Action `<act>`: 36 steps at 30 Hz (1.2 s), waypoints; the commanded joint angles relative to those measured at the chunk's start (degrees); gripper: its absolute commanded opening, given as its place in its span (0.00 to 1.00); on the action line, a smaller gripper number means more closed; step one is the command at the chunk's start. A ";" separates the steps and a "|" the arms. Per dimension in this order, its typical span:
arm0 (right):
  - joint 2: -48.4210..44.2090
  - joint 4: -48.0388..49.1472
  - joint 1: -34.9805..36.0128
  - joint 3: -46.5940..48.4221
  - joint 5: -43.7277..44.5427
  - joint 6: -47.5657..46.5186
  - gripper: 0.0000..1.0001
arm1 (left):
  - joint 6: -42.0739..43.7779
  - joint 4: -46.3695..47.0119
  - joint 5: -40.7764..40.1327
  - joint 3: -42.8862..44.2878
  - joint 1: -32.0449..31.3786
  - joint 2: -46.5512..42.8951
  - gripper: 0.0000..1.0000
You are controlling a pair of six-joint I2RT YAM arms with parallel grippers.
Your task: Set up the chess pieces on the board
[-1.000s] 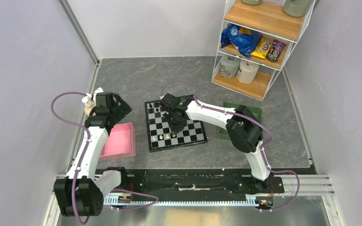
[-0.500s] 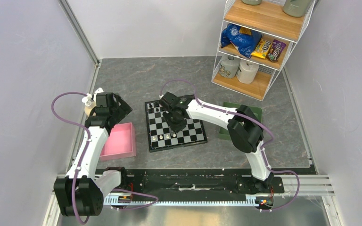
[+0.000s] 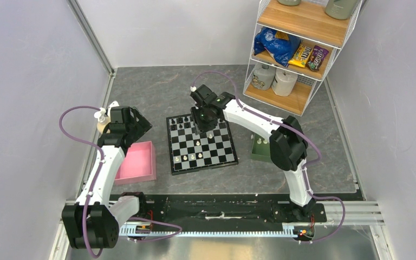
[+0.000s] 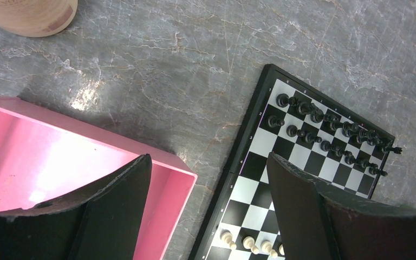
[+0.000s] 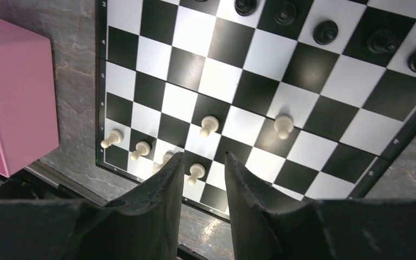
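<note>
The board (image 3: 216, 157) lies mid-table, with black chess pieces (image 3: 184, 123) along its far rows and white pawns (image 3: 192, 157) near its front edge. My right gripper (image 3: 206, 125) hovers high over the board's far half. Its jaws are open and empty (image 5: 203, 162). Far below them stand white pawns (image 5: 209, 124), among them one (image 5: 284, 124) further right and a front-row one (image 5: 196, 171). My left gripper (image 3: 142, 124) hangs open (image 4: 208, 162) over the bare strip between the pink tray (image 4: 59, 157) and the board's left border (image 4: 247, 141), holding nothing.
A green tray (image 3: 271, 151) right of the board holds a few white pieces (image 3: 258, 141). The pink tray (image 3: 138, 161) lies left of the board. A wooden cup (image 4: 30, 13) stands behind my left gripper. A wire shelf (image 3: 298, 43) with snacks fills the far right corner.
My right gripper opened, rose and drew back toward the board's far side. Two white pawns now show on the middle squares where it had been.
</note>
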 commanded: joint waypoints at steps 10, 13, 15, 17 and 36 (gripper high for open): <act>8.30 -3.76 1.25 8.37 -1.59 -1.69 0.43 | 0.65 1.62 -0.21 0.23 0.26 -0.74 0.85; 9.55 -4.34 1.48 8.98 -1.35 -2.02 0.42 | 0.67 1.63 -0.03 0.21 0.28 -0.59 0.85; 10.12 -4.38 1.58 9.29 -1.15 -2.11 0.41 | 0.67 1.63 -0.15 0.21 0.25 -0.73 0.85; 10.69 -4.80 1.68 9.92 -1.47 -2.20 0.40 | 0.76 1.60 -0.31 0.21 0.26 -0.87 0.85; 11.80 -6.14 2.43 10.58 0.14 -2.65 0.24 | 0.85 1.37 -0.61 0.21 0.26 -1.00 0.85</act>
